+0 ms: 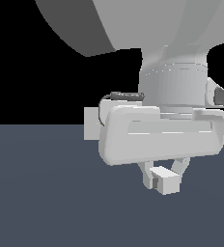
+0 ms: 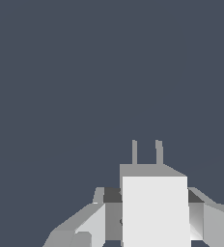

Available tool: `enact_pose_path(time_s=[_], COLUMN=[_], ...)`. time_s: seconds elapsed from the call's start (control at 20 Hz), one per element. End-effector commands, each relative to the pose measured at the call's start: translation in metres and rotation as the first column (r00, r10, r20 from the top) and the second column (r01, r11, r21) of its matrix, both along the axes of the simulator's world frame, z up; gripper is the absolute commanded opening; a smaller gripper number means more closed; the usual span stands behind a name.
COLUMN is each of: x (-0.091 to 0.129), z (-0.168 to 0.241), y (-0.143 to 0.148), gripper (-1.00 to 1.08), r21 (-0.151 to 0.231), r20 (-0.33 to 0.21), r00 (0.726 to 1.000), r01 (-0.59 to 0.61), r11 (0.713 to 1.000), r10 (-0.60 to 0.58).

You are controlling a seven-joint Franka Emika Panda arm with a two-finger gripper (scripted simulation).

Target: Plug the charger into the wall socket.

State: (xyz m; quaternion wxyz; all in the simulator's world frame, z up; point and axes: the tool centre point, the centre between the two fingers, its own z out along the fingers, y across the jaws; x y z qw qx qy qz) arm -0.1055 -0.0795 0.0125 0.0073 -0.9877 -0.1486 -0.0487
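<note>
My fingers are clamped on the charger, one finger pressed against each of its side faces; in the wrist view the same block fills the lower middle of the frame, squeezed between my two fingers, with its two thin prongs sticking out from its far end toward open dark-blue ground. In the exterior view the block hangs in the lower centre-right of the frame, clear of the dark blue-grey surface below it, tilted a little so that one corner comes toward the camera. Above the fingers sits my wide pale hand body, with a thin dark cable looping at its upper left, and above that the wrist and a big grey arm link that runs off the top of the frame. The wall socket shows only as a pale upright slab at the left centre of the exterior view, on the horizon line; my hand covers most of it, so its centre dot is hidden and I cannot tell how far behind me it stands. It does not appear in the wrist view, where nothing lies ahead of the prongs but flat ground. The far background is plain black.
</note>
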Motion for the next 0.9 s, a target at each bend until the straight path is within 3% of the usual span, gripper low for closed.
enact_pose_path(time_s=[0.0, 0.85], x=[0.001, 0.031], z=[0.001, 0.033], y=[0.002, 0.059], gripper=[-1.0, -1.0], r21=[0.0, 0.002], r20=[0.001, 0.002], r00=[1.0, 0.981], r01=[0.006, 0.193], r11=[1.0, 0.981], r10=[-0.006, -0.193])
